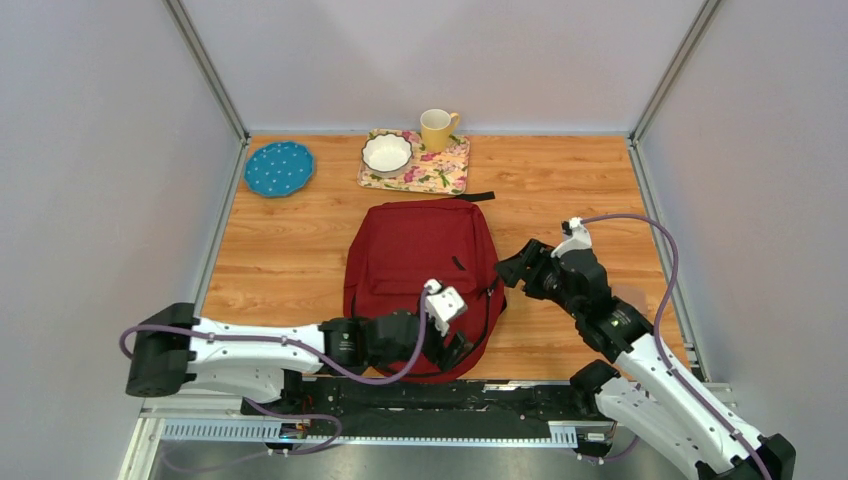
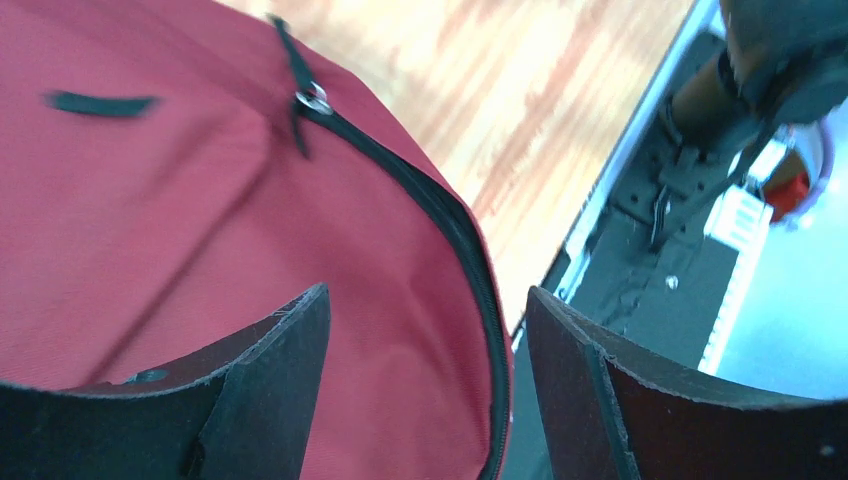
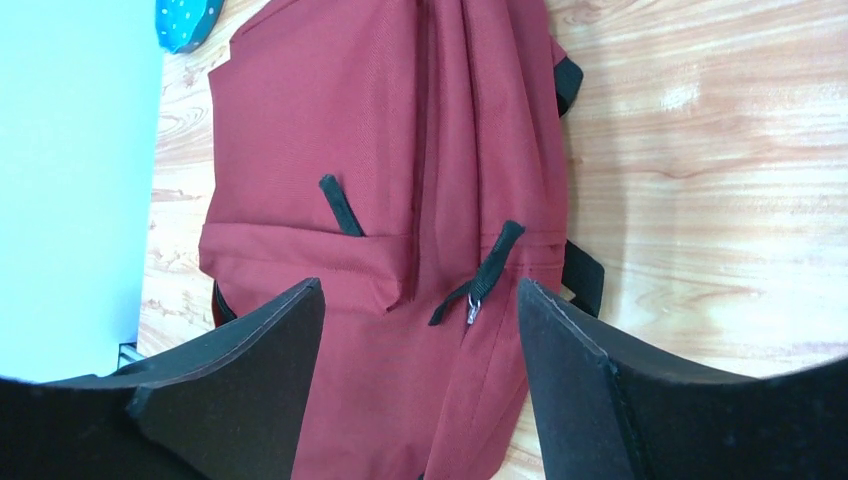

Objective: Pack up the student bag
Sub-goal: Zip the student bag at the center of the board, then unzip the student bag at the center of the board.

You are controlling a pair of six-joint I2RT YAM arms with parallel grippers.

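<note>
Wood-grain table (image 1: 560, 190) is filling the floor of a grey-walled booth in the top view. The student bag (image 1: 420, 260) is lying flat at the middle of the table, its lower end reaching the near edge and a black loop pointing to the far side. Beyond it a floral mat (image 1: 445, 175) is carrying a white bowl (image 1: 386, 153), with a yellow mug (image 1: 436, 128) standing at the mat's far edge, and a blue dotted plate (image 1: 279, 168) is resting near the far left corner. The left fingers (image 1: 458, 350) are hovering over the bag's near right corner, while the right fingers (image 1: 510, 264) are pointing at the bag's right side from just beside it.

From the left wrist, the left fingers (image 2: 270, 370) are standing wide apart and holding nothing. Red fabric and a black zipper (image 2: 440, 215) curving along the bag's edge are showing in the gap, with a metal pull ring (image 2: 313, 98) farther up the zipper.

From the right wrist, the right fingers (image 3: 570, 370) are likewise spread open and gripping nothing. Between them a black zipper pull (image 3: 485, 275) is lying on the bag, a short black tab (image 3: 341, 205) is sitting on the front pocket, and black straps (image 3: 583, 272) are poking out onto the table at the bag's edge.
</note>
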